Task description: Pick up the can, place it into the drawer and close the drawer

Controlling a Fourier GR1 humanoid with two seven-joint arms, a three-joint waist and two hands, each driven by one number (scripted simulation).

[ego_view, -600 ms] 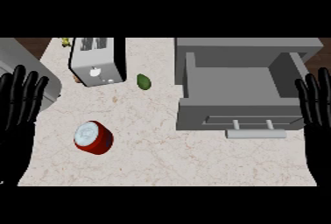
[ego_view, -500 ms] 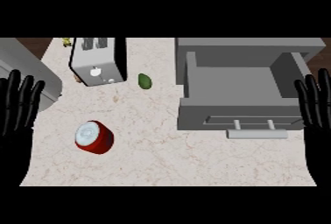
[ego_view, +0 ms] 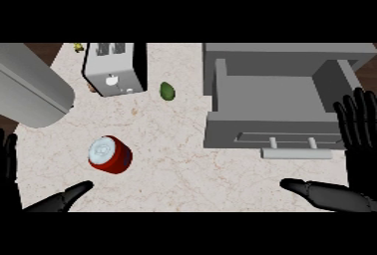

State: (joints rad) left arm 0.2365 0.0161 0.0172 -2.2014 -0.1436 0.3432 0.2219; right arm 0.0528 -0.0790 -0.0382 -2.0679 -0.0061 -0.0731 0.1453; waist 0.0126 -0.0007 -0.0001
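Can (ego_view: 110,154), red with a silver top, lies tilted on the bench (ego_view: 191,174) at lower left, untouched. I judge it light, stiff, slippery; I'd grip its sides. Drawer (ego_view: 276,107) gapes upper right. Left hand (ego_view: 29,191) and right hand (ego_view: 353,159) are spread, empty.

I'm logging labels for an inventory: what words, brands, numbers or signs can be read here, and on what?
None can be read.
Can: red side and pale top, no legible print.
Toaster: small pale marks on its face, too small to read.
Drawer: plain grey.
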